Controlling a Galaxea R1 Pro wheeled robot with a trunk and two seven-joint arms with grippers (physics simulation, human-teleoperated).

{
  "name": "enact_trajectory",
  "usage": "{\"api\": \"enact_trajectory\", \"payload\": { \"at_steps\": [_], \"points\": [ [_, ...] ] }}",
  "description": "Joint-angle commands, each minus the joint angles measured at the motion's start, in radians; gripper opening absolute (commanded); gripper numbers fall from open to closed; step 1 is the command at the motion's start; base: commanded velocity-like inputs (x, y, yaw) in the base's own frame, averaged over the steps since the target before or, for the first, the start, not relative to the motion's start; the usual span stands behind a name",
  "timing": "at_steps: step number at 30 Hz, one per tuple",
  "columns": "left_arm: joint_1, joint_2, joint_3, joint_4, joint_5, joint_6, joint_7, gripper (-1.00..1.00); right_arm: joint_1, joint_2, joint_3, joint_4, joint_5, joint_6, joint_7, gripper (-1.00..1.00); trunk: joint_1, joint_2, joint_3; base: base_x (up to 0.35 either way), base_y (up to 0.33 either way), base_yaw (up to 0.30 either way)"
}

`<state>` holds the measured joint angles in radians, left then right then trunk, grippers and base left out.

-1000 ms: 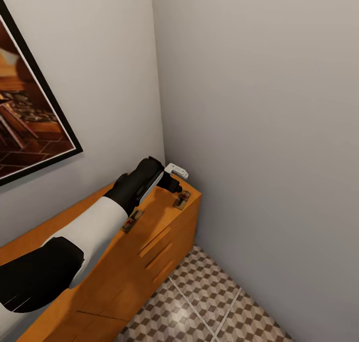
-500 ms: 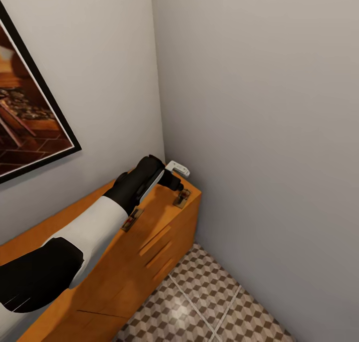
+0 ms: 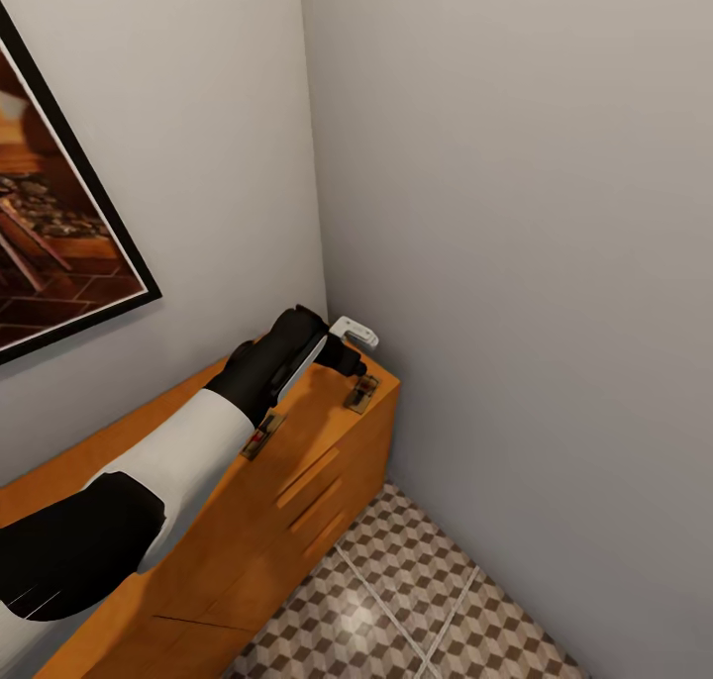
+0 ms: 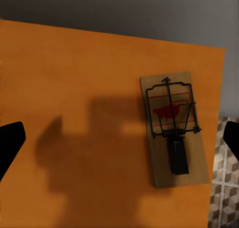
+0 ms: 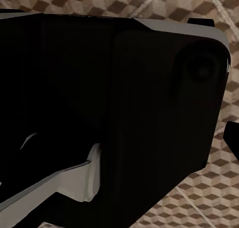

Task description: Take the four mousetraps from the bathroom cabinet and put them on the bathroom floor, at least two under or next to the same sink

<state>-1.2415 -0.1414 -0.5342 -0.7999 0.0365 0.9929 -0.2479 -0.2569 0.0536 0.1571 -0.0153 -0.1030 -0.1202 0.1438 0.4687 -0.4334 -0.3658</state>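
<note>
At the cabinet's [image 3: 297, 481] far corner, the left gripper [image 3: 349, 364] has crept a little nearer the end mousetrap [image 3: 361, 394]; another mousetrap [image 3: 260, 435] lies beside the forearm. Through the left wrist, its jaws are spread wide, empty, above that mousetrap [image 4: 173, 129], so a grasp looks close. The right wrist shows patterned bathroom floor [image 5: 199, 198]; that claw's state I cannot tell.

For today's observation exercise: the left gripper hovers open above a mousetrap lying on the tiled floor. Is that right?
Not quite. The mousetrap lies on the orange cabinet top, near its end edge, not on the tiled floor. The left wrist view shows it, with the left gripper open above.
</note>
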Motion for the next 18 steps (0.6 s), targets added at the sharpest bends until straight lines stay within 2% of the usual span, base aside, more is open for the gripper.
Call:
{"api": "enact_trajectory", "payload": {
  "at_steps": [1, 18],
  "points": [
    [-0.001, 0.000, -0.001, -0.002, 0.003, 0.004, 0.001, 1.00, -0.001, 0.000, 0.008, 0.002, -0.011, -0.004, 0.003, 1.00, 0.000, -0.002, -0.002, 0.000, 0.000, 0.000],
    [-0.001, 0.003, 0.002, -0.016, 0.002, 0.006, 0.002, 1.00, -0.001, 0.000, 0.007, 0.002, -0.011, -0.004, 0.003, 1.00, 0.000, -0.002, -0.002, 0.000, 0.000, 0.000]
  ]
}}
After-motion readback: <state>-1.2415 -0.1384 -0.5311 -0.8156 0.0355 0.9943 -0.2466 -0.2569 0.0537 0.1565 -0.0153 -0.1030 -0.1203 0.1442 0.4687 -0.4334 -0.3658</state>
